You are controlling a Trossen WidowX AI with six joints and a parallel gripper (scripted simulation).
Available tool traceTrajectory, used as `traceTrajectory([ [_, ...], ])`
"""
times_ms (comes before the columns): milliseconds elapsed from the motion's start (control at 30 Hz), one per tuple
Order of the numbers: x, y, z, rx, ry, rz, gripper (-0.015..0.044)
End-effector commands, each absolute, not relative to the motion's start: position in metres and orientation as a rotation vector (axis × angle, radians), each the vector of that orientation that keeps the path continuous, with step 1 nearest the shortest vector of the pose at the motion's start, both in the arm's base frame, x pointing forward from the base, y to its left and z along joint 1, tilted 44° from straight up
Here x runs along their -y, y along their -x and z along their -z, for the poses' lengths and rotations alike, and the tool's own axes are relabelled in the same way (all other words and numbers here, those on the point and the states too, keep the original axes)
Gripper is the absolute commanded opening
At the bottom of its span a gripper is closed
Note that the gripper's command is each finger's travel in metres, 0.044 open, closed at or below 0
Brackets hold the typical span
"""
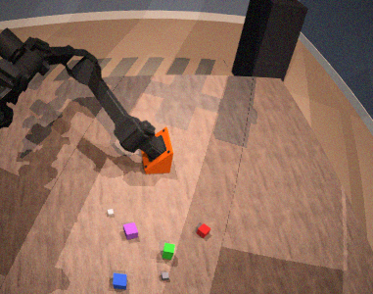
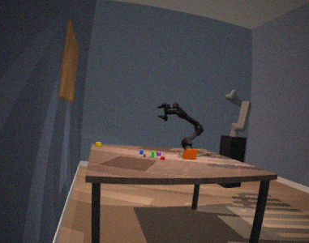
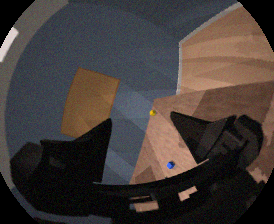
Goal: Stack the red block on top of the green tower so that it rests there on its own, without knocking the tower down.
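The red block (image 1: 203,230) (image 2: 162,158) lies on the wooden table (image 1: 284,171) (image 2: 174,172), in the front part. The green tower (image 1: 168,251) (image 2: 152,154) stands upright a short way to its left and nearer the front edge. My gripper (image 2: 161,112) (image 3: 142,117) is open and empty. It is raised high above the table, far from both blocks, and in the top view it sits at the left edge, partly cut off. The wrist view looks out past the table towards the wall, and shows neither the red block nor the tower.
A purple block (image 1: 130,230) (image 2: 158,153), a blue block (image 1: 119,280) (image 2: 141,152) (image 3: 169,164), a small white cube (image 1: 111,212) and a small grey cube (image 1: 164,275) lie near the tower. A yellow block (image 2: 98,143) (image 3: 152,112) sits at a far corner. The orange arm base (image 1: 159,157) (image 2: 190,154) and a black box (image 1: 269,36) stand behind.
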State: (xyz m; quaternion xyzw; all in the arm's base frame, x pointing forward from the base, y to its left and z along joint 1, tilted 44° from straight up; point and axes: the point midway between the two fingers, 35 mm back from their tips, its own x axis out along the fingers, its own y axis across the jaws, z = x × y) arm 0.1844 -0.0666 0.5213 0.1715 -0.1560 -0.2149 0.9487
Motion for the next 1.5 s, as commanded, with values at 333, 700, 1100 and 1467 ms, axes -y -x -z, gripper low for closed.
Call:
traceTrajectory([
  [333, 0.022, -0.317, -0.399, -0.229, -0.145, 0.396, 0.0440],
  [700, -0.020, -0.367, -0.288, -0.614, 0.058, 0.341, 0.0440],
  [1100, -0.061, -0.373, -0.167, -1.009, 0.327, 0.272, 0.0440],
  [1467, -0.084, -0.344, -0.070, -1.343, 0.615, 0.210, 0.0440],
])
